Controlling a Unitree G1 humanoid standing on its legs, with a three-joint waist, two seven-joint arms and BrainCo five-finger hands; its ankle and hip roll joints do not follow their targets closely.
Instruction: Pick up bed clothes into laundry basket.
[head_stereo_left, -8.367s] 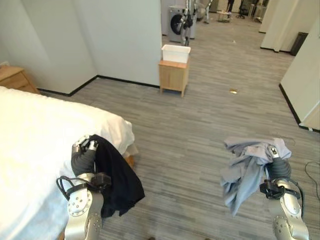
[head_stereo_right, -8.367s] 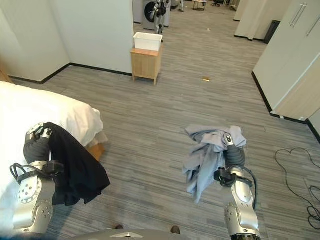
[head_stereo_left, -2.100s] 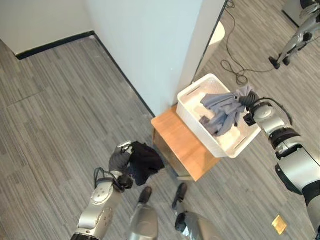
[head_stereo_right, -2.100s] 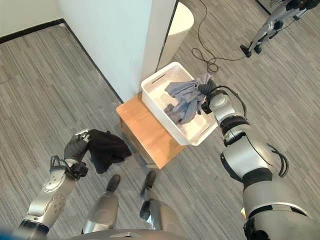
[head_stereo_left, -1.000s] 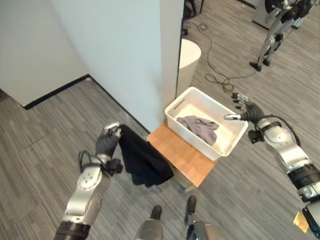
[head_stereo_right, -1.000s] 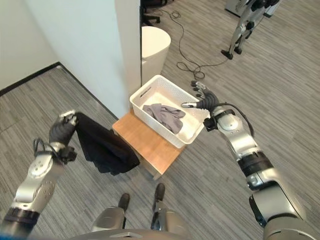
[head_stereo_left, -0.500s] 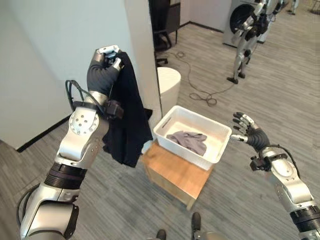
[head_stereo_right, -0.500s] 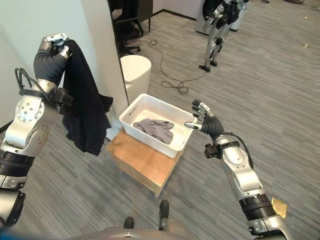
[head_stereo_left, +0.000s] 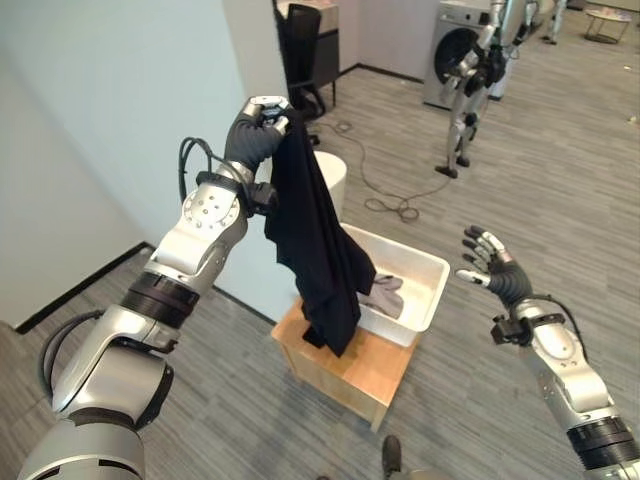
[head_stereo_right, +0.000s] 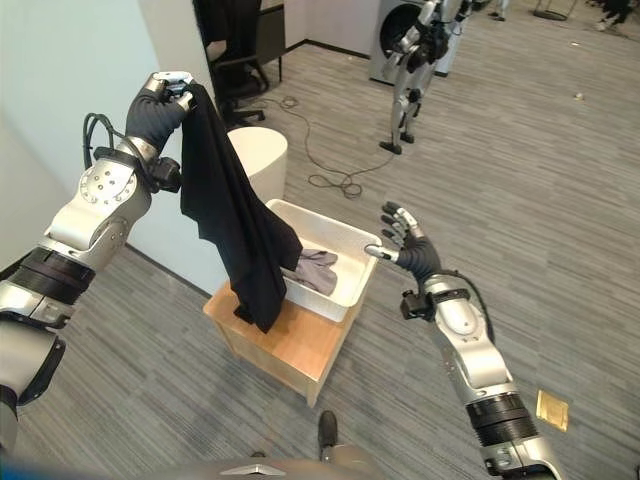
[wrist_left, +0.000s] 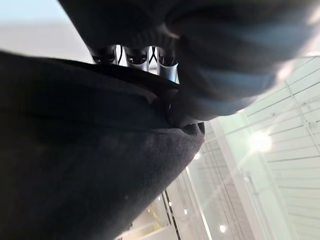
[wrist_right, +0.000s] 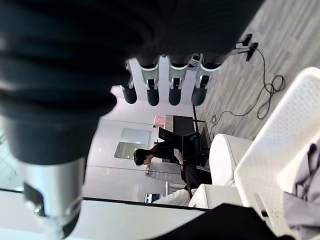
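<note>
Grey wood-grain plank floor (head_stereo_left: 560, 190) runs across the room, with a pale blue-white wall corner (head_stereo_left: 130, 120) at the left.

Black cloth garment (head_stereo_left: 318, 250) hangs long and limp from the left hand (head_stereo_left: 262, 128), which is raised high beside the wall corner; its fingers are curled round the top of the cloth, and the left wrist view shows dark fabric (wrist_left: 85, 150) bunched against those fingers. The garment's lower end drapes in front of the near left corner of the basket, over the stand's top. Whether the cloth touches the stand cannot be told.

Small light-wood stand (head_stereo_left: 355, 372) sits on the floor by the wall corner. White rectangular plastic laundry basket (head_stereo_left: 428, 285) rests on the far part of the stand's top.

Grey crumpled garment (head_stereo_left: 385, 295) lies inside the basket, toward its near side, partly hidden by the black cloth.

Right hand (head_stereo_right: 402, 245) is held in the air just past the basket's right edge, apart from it, fingers spread and straight, holding nothing. The right wrist view shows the straight fingers (wrist_right: 170, 82) with the basket's white perforated wall (wrist_right: 285, 145) beyond.

White round bin (head_stereo_right: 255, 155) stands on the floor beyond the basket, behind the black cloth.
</note>
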